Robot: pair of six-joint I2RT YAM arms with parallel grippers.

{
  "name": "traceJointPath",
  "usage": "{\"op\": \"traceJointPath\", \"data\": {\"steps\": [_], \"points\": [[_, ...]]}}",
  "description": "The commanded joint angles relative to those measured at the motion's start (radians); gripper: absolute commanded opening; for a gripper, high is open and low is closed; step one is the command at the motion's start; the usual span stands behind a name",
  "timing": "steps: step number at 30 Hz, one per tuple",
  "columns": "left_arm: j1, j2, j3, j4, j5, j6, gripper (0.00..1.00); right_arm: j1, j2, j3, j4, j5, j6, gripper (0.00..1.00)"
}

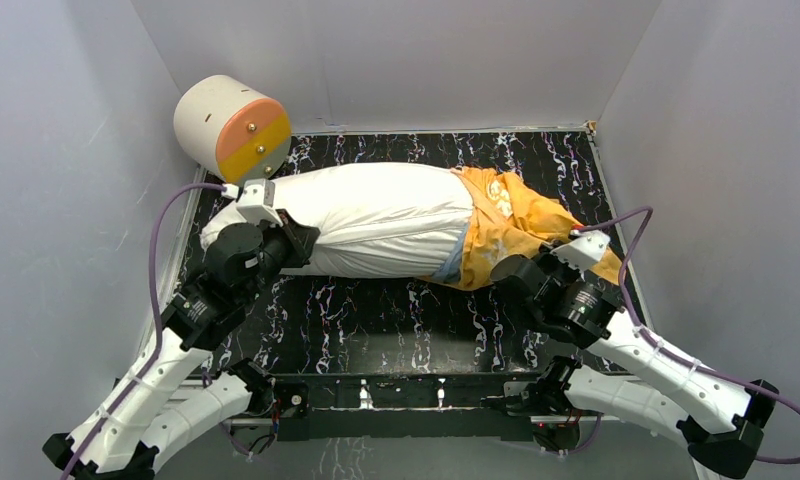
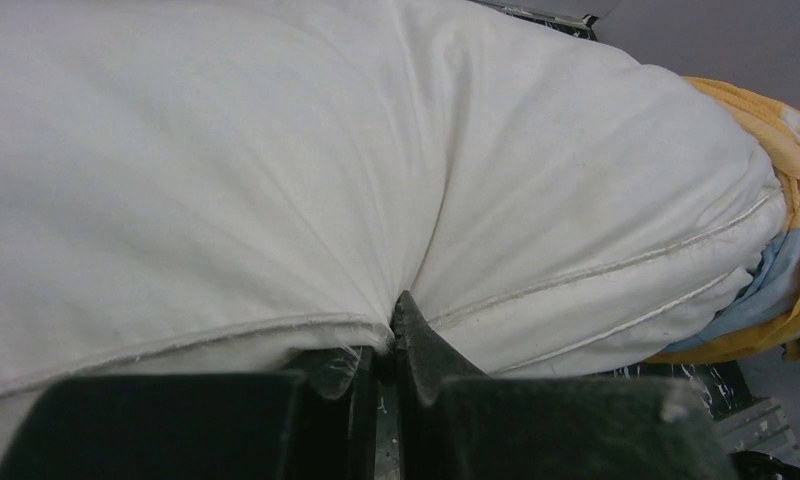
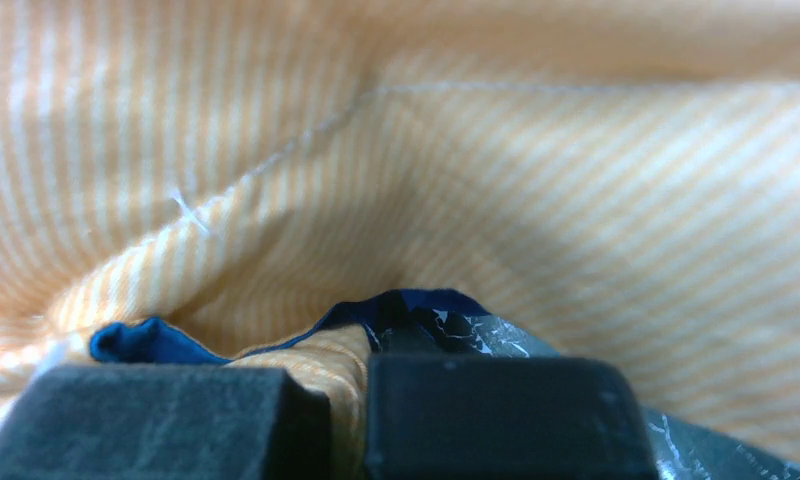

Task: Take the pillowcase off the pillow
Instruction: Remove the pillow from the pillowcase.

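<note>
Clamped: L-gripper (image 2: 388, 338), pillow (image 2: 276, 150); R-gripper (image 3: 348, 378), pillowcase (image 3: 576, 200)

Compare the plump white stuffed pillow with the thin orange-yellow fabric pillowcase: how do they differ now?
The pillow is white, plump, mostly bare; the pillowcase is orange-yellow, thin, bunched over its right end. The left gripper pinches the pillow's seam; the right gripper pinches the pillowcase. Both are wrinkled cloth.

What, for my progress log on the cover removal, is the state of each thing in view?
Pillow: held up off the table, mostly bare, right end inside the pillowcase.
Pillowcase: bunched over the pillow's right end, orange face out.
Left tool: shut, pinching the pillow's near seam.
Right tool: shut on pillowcase fabric.
Cylinder: tilted at the far left corner, orange-yellow end toward the camera.
</note>
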Motion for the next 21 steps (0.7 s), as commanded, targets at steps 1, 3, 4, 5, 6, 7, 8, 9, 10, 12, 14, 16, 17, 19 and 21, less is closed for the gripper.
{"op": "traceJointPath", "data": {"steps": [1,3,4,5,6,7,8,9,10,12,14,16,17,19,21], "points": [[0.025,-0.127,-0.038,-0.033,-0.175,0.032,0.00,-0.019,-0.080,-0.017,0.239,0.043,-0.380,0.02],[0.025,-0.169,-0.085,-0.060,-0.143,-0.002,0.00,-0.019,-0.125,-0.012,0.261,-0.121,-0.425,0.21],[0.025,-0.188,-0.114,-0.070,-0.119,-0.025,0.00,-0.019,-0.151,-0.005,0.256,-0.188,-0.418,0.31],[0.025,-0.205,-0.141,-0.076,-0.095,-0.040,0.00,-0.019,-0.184,0.011,0.252,-0.268,-0.415,0.40],[0.025,-0.220,-0.170,-0.086,-0.079,-0.058,0.00,-0.019,-0.220,0.023,0.259,-0.343,-0.429,0.47],[0.025,-0.229,-0.196,-0.103,-0.067,-0.081,0.00,-0.019,-0.256,0.035,0.279,-0.430,-0.450,0.52],[0.025,-0.239,-0.217,-0.118,-0.055,-0.103,0.00,-0.019,-0.293,0.047,0.297,-0.518,-0.472,0.56],[0.025,-0.249,-0.238,-0.132,-0.039,-0.124,0.00,-0.019,-0.328,0.055,0.334,-0.618,-0.504,0.57],[0.025,-0.258,-0.256,-0.145,-0.023,-0.157,0.00,-0.019,-0.363,0.054,0.400,-0.759,-0.560,0.59],[0.025,-0.283,-0.295,-0.165,0.008,-0.206,0.00,-0.019,-0.414,0.045,0.532,-1.066,-0.668,0.70],[0.025,-0.317,-0.330,-0.172,0.035,-0.238,0.00,-0.019,-0.400,0.090,0.533,-1.170,-0.667,0.73],[0.025,-0.336,-0.331,-0.216,0.032,-0.267,0.00,-0.019,-0.315,0.170,0.457,-1.133,-0.647,0.74],[0.025,-0.340,-0.316,-0.258,0.021,-0.280,0.00,-0.019,-0.277,0.202,0.435,-1.121,-0.649,0.76],[0.025,-0.340,-0.260,-0.328,-0.017,-0.294,0.18,-0.019,-0.190,0.239,0.432,-1.094,-0.666,0.78],[0.025,-0.334,-0.183,-0.371,-0.063,-0.284,0.41,-0.019,-0.100,0.267,0.422,-1.006,-0.670,0.79]]}}
